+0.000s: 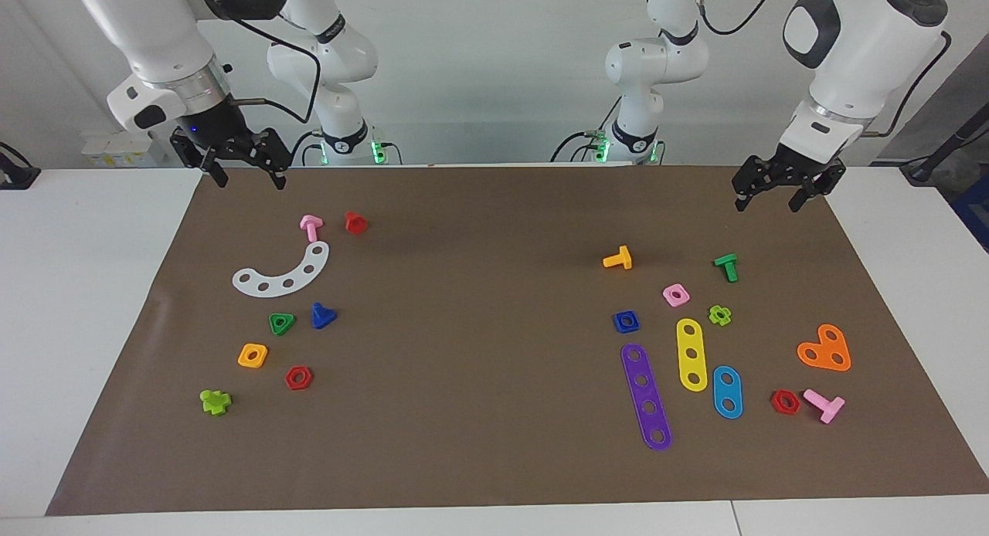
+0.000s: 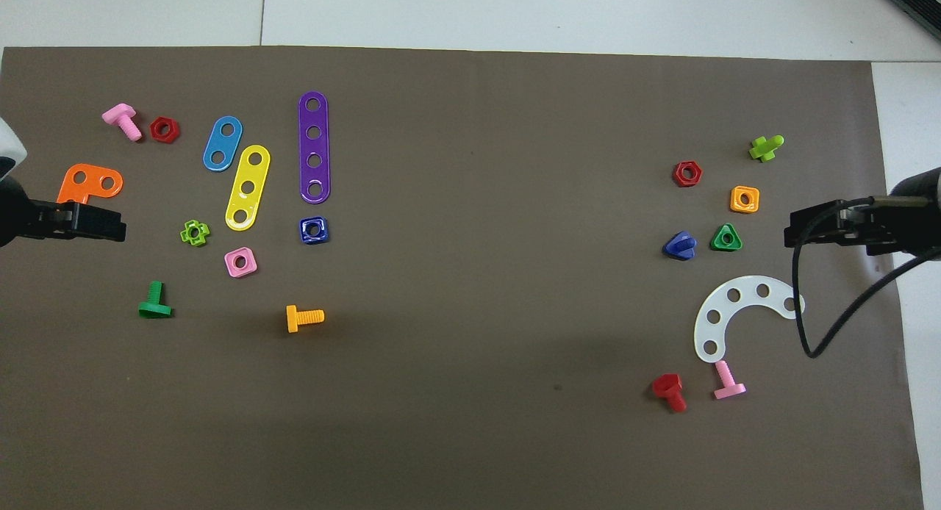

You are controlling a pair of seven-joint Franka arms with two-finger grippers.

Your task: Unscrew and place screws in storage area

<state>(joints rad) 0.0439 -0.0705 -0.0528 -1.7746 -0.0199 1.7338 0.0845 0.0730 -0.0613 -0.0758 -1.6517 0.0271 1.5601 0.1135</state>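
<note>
The blue screw point(image 1: 321, 316) point(image 2: 680, 245) lies free on the brown mat, beside a green triangular nut point(image 1: 281, 323). Around it is the storage area, with the white curved strip point(image 1: 282, 273) point(image 2: 735, 311), an orange nut point(image 1: 253, 355) and a red nut point(image 1: 298, 378). My right gripper point(image 1: 249, 177) point(image 2: 794, 231) hangs open and empty, high over the mat's edge at the right arm's end. At the left arm's end my left gripper point(image 1: 767, 200) point(image 2: 110, 227) waits open and empty above the mat.
A pink bolt point(image 1: 310, 227) and a red bolt point(image 1: 355, 222) lie near the white strip, a lime piece point(image 1: 215, 401) farther out. Purple point(image 1: 646, 395), yellow point(image 1: 691, 354) and blue point(image 1: 727, 391) strips, an orange plate point(image 1: 825, 349), bolts and nuts crowd the left arm's end.
</note>
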